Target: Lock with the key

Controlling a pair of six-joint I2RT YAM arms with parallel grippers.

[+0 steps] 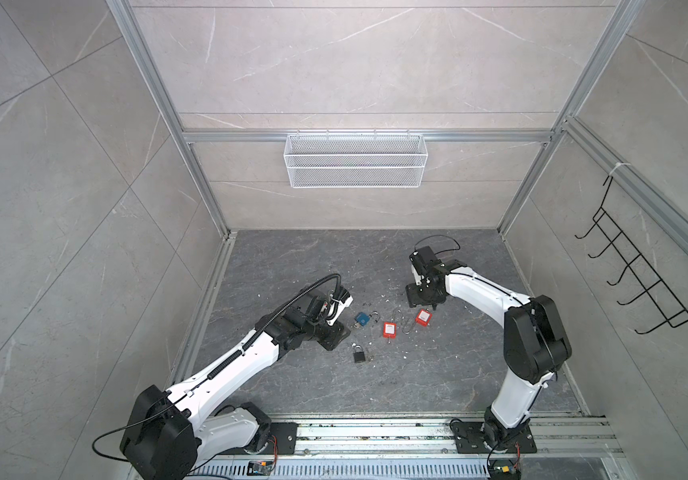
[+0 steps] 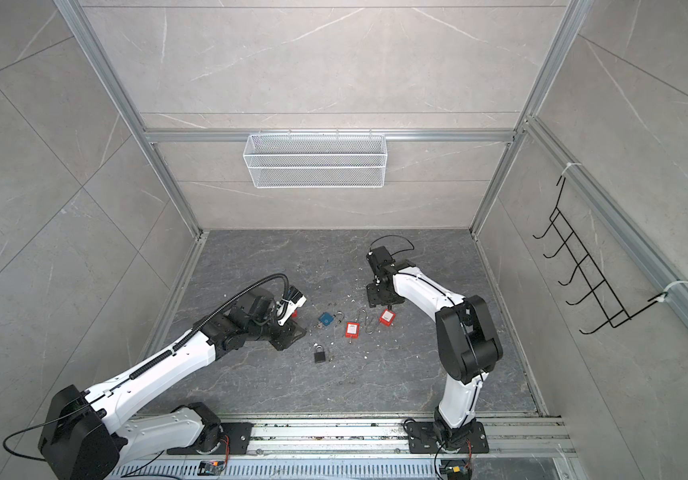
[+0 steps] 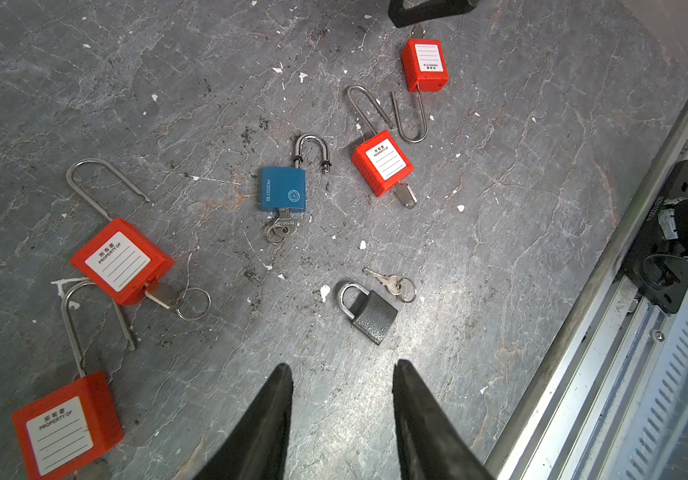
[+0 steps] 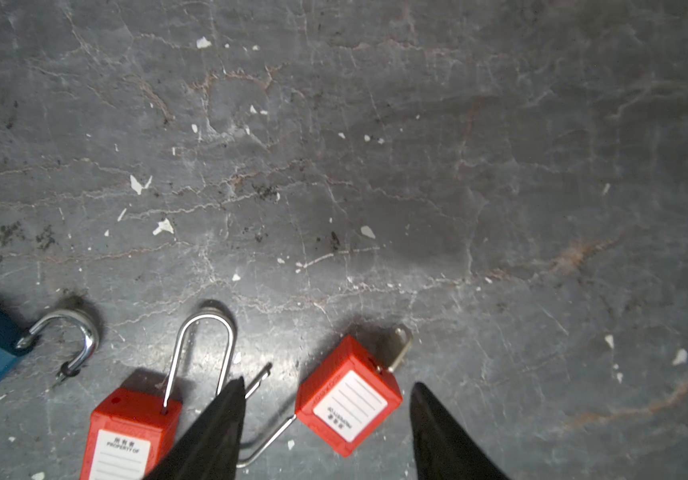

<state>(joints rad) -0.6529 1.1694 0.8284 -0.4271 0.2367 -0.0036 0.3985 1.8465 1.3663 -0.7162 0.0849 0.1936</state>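
- The dark stone floor (image 1: pixel 334 257) is the biggest thing here. It's scuffed and dotted with white chips (image 4: pixel 163 227), and every lock lies on it, between the two arms.
- The left arm (image 1: pixel 226 370) reaches in low from the near left corner. The right arm (image 1: pixel 479 291) bends over from the near right.
- A wire basket (image 1: pixel 355 160) hangs on the back rail and a black hook rack (image 1: pixel 641 270) on the right-hand wall, both well apart from the locks.
- The left gripper (image 3: pixel 342 365) has its fingers partway apart with nothing in them. The tips sit just short of the grey padlock (image 3: pixel 373 318).
- The right gripper (image 4: pixel 328 384) is spread wider and isn't clamping anything either. In its wrist view the first red padlock (image 4: pixel 348 399) sits in the gap between the tips, and I can't tell if they touch it.
- The first red padlock has its long shackle swung open and a key (image 4: pixel 398 347) stuck in it.
- The second red padlock (image 3: pixel 382 162) lies just beside it, also open with a key in.
- The third red padlock (image 3: pixel 122 259) and fourth red padlock (image 3: pixel 64 428) show in the left wrist view, shackles open.
- The blue padlock (image 3: pixel 283 189) is in the middle of the bunch, shackle open, with a ringed key (image 3: pixel 282 224) in its bottom.
- The grey padlock is the smallest, and its shackle looks shut.
- A loose key (image 3: pixel 392 282) on a ring lies just beside the grey padlock, not in it.
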